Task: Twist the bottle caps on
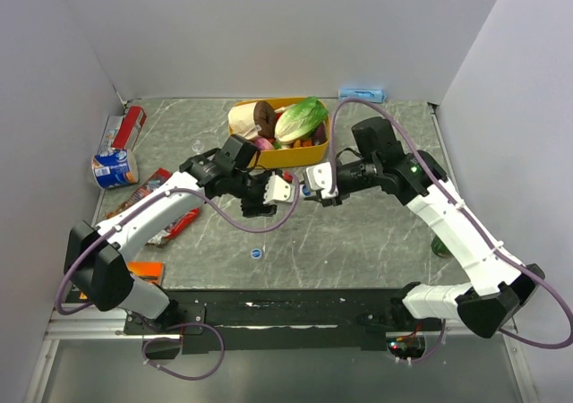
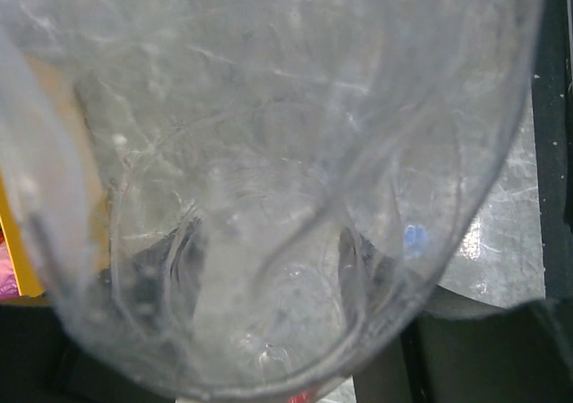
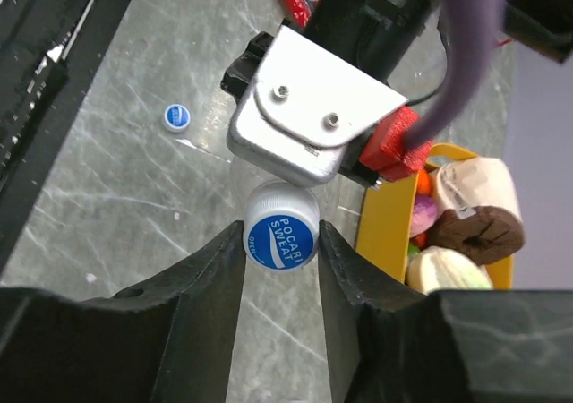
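Observation:
My left gripper [image 1: 269, 197] is shut on a clear bottle [image 2: 269, 152], held on its side above the table; the bottle fills the left wrist view, with the dark fingers [image 2: 170, 264] showing through it. My right gripper [image 1: 315, 188] faces it, shut on a blue-and-white cap [image 3: 280, 233] at its fingertips [image 3: 224, 260]. The cap sits at the bottle's neck, just below the left gripper's metal plate [image 3: 304, 116]. A loose blue cap [image 1: 257, 253] lies on the table in front and also shows in the right wrist view [image 3: 177, 116]. A small translucent cap [image 1: 197, 145] lies at the back left.
A yellow tub [image 1: 286, 158] of toy food stands just behind the grippers, also in the right wrist view [image 3: 385, 224]. A dark green bottle [image 1: 440, 244] stands at the right, partly under the right arm. A can [image 1: 114, 167], a red packet [image 1: 134, 125] and wrappers [image 1: 157, 197] lie at the left.

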Controlling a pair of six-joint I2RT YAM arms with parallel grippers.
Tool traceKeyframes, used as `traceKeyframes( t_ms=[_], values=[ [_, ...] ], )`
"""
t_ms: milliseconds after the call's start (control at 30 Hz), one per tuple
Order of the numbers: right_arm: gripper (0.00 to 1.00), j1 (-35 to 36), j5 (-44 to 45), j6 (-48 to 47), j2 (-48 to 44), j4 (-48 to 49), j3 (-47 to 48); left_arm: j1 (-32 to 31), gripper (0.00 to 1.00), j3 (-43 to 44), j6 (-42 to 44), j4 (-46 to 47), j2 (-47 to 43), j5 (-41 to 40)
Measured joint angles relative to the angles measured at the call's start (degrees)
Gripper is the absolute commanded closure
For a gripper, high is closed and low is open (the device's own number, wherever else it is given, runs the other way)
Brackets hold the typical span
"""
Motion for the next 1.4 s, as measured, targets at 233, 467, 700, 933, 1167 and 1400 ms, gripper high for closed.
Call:
traceKeyframes(
  t_ms=[233, 467, 700, 933, 1167, 1400],
  values=[
    [1.00, -0.7, 3.2, 19.1, 4.0, 3.2, 3.1, 0.2, 0.99, -5.7, -9.7, 10.1, -2.8, -4.4],
    [1.00, -3.7, 10.4, 50.7, 12.8, 7.4, 10.9, -5.1, 0.99, -15.8, -24.9, 32.0, -6.0, -31.1],
    [1.00, -6.9, 9.1, 72.2, 18.7, 10.6, 16.4, -9.7, 0.85, -18.1, -34.0, 41.4, -4.8, -50.3],
    [1.00, -6.6, 11.2, 70.7, 19.2, 10.7, 19.0, -10.1, 0.04, -17.9, -37.7, 42.5, -5.4, -50.2],
    [1.00, -6.6, 17.4, 60.6, 19.2, 5.9, 20.9, -11.5, 0.04, -19.3, -37.7, 41.9, -10.3, -40.7],
    [1.00, -7.3, 23.0, 47.8, 19.7, -2.6, 31.3, -8.7, 0.04, -21.2, -37.6, 33.4, -14.6, -31.9]
  ],
)
